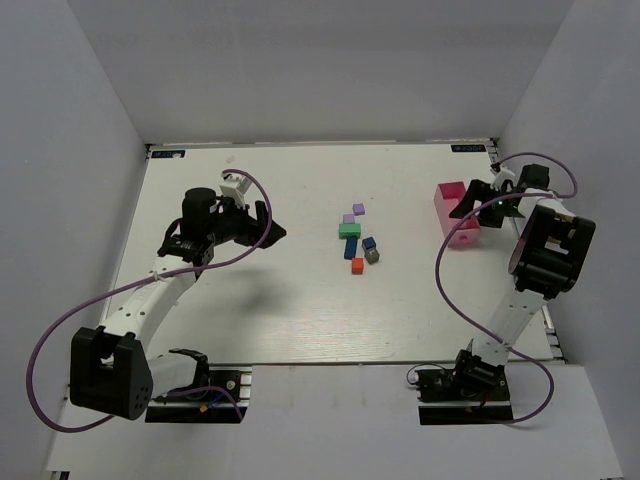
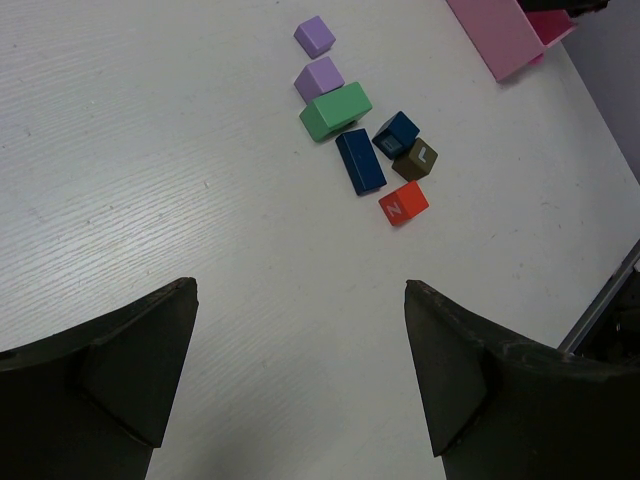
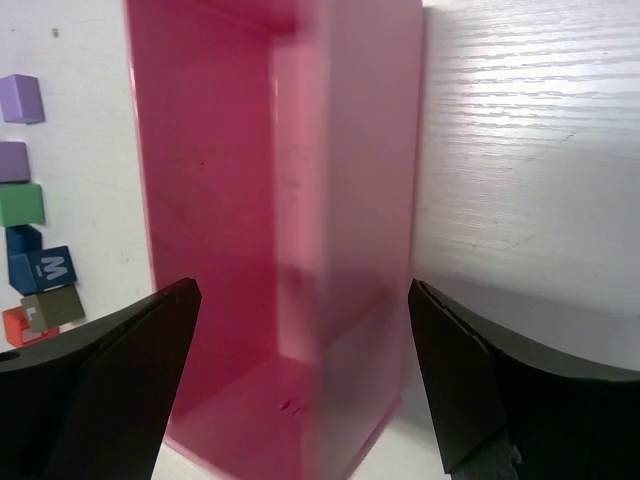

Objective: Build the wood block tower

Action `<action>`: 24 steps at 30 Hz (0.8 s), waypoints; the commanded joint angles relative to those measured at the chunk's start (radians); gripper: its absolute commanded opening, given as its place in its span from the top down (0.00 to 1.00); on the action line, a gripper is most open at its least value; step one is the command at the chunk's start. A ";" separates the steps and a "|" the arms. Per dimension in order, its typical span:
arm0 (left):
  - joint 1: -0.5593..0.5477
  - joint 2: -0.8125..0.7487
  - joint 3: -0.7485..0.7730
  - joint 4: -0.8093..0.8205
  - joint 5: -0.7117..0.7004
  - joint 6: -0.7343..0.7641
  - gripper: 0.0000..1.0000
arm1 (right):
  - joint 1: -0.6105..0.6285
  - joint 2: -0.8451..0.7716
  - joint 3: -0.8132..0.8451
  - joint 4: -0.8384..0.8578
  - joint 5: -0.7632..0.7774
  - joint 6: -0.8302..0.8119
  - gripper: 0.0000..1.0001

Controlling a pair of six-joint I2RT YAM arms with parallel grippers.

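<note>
The wood blocks lie singly in a loose cluster at mid-table: two lilac cubes (image 1: pixel 358 208), a green brick (image 1: pixel 349 230), a blue brick (image 1: pixel 352 248), a blue cube (image 1: pixel 369 243), a grey cube (image 1: pixel 373 256) and a red-orange cube (image 1: pixel 357 266). No stacked tower shows. My left gripper (image 1: pixel 270 228) is open and empty, left of the cluster; in its wrist view (image 2: pixel 300 290) the green brick (image 2: pixel 335 110) and red-orange cube (image 2: pixel 403 203) lie well ahead. My right gripper (image 1: pixel 470 205) is open, its fingers (image 3: pixel 150 340) spread to either side of the pink box's right wall.
The pink box (image 1: pixel 455 212) stands open-topped and empty at the right of the table, also seen at the top right of the left wrist view (image 2: pixel 500 35). White walls enclose the table on three sides. Purple cables loop beside both arms.
</note>
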 commanded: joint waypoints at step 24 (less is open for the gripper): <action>-0.048 0.006 0.056 0.000 -0.041 0.009 0.09 | 0.102 -0.758 -0.252 0.089 0.288 -0.343 0.37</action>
